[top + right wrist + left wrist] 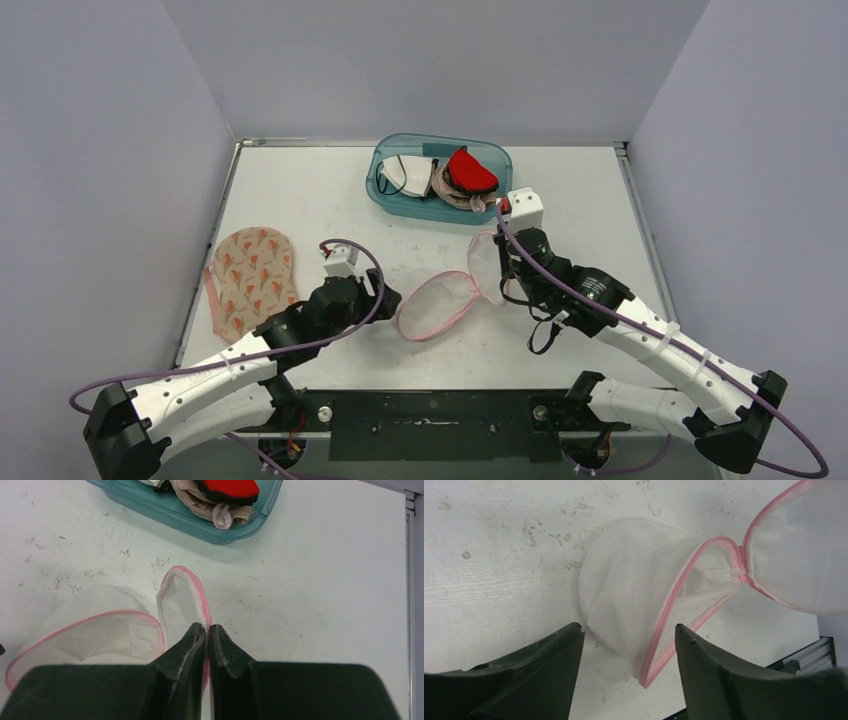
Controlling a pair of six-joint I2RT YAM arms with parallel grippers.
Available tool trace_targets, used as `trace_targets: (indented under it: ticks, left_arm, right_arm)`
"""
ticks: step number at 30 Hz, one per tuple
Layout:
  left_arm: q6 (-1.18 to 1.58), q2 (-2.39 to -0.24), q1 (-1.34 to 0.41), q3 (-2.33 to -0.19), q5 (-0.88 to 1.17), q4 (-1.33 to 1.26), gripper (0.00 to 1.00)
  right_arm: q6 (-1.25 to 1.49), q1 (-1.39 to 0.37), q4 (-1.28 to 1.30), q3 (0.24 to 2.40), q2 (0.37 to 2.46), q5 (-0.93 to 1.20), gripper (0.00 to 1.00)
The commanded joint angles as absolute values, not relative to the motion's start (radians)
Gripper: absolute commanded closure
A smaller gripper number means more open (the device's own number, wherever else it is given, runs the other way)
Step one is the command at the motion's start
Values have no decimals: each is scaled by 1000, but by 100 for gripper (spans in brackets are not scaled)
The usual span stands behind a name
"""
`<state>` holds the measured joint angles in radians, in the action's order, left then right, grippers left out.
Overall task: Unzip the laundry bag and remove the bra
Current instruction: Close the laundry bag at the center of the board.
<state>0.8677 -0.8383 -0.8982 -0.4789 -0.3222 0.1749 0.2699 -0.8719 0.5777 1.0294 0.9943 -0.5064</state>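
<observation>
The laundry bag (435,303) (634,595) (100,635), white mesh edged in pink, is lying crumpled around the middle of the worktop (600,200), a little toward its near edge. The left arm (300,325) is reaching in from the near left corner. Its jaws are standing released, one on each side of the bag's nearer end, which is lying between them on the surface. The right arm (580,290) is coming in from the near right corner, its jaws clenched on the bag's pink-trimmed flap (185,595) and holding that part raised. The floral-print bra (252,275) is lying flat by the left edge, well apart from the bag. A teal bin (385,195) (150,505) of other garments is sitting near the far edge.
</observation>
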Motion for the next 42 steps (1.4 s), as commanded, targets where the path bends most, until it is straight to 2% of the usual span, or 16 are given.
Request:
trace_targets:
  ticks: [1,5,11,15,23,27,32,36,38,39,42]
  left_arm:
    - [737,-847,-902,-610,-361,285,30]
    - [591,-920,-900,-728,-331,368,23]
    - [525,-1044,-929,-867,-239,475,23]
    - [564,-1084,-1029,-876,-309,521,23]
    - [724,-1099,-1097,-753,-389,492,34]
    - [749,-1124,-1104,-737,-397,446,42]
    - [765,-1196,-1105,-757,-426,457,59]
    - [788,-1209,-1105,-754,-443,454,81]
    - [793,-1196,-1106,-757,-455,454,97]
    - [793,-1185,-1106,-762,-461,455,100]
    - [783,-1137,-1104,-799,-448,460,100]
  right_arm:
    - [224,-876,557,1069,978,-448,95]
    - [212,-879,575,1095,991,-418,95]
    - [236,-883,576,1106,1011,-429,95]
    - [260,-885,570,1103,1031,-443,95]
    - [277,-885,560,1096,1039,-462,95]
    - [286,-886,556,1091,1039,-462,95]
    - [296,-885,560,1091,1034,-461,95]
    - [299,-887,569,1100,1027,-460,95]
    - [297,-887,575,1109,1023,-460,95]
    - [293,-887,581,1118,1022,-461,95]
    - [259,-887,612,1170,1026,-486,95]
